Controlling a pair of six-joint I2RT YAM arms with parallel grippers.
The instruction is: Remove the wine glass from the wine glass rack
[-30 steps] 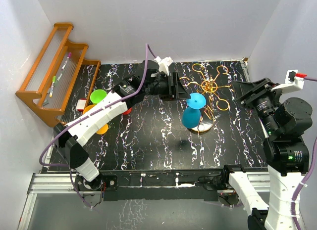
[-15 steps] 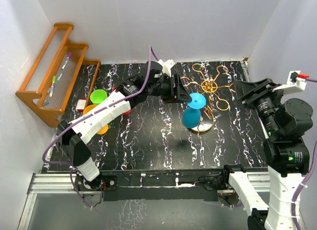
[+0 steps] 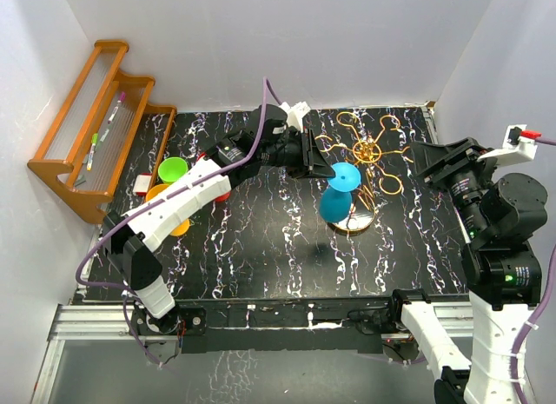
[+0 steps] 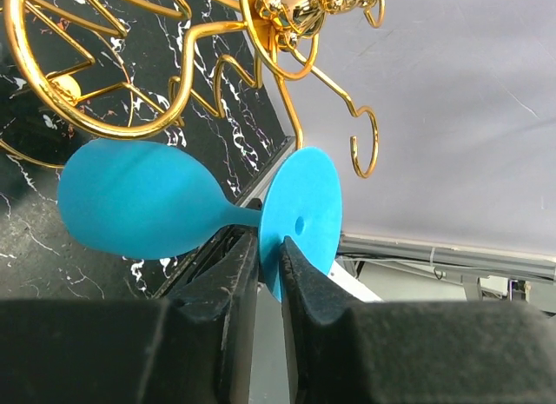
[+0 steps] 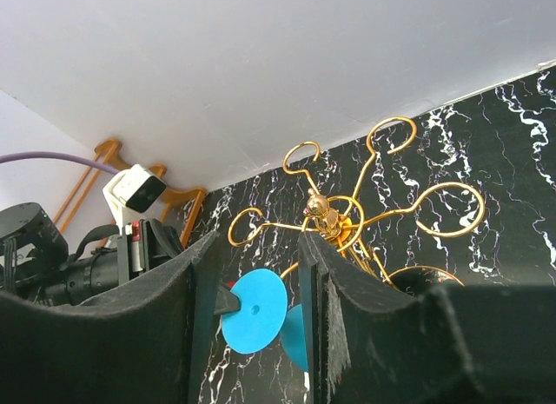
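Foot of wine glass [image 4: 139,204], left pincer [image 4: 269,245] clamped

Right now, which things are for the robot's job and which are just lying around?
For the job: blue wine glass; gold wine glass rack; left jaws, closed on the glass's foot.
Just lying about: wooden shelf with pens; green cup; orange cup.

jaws gripping blue wine glass [image 4: 139,211], gold rack [image 4: 291,9] behind
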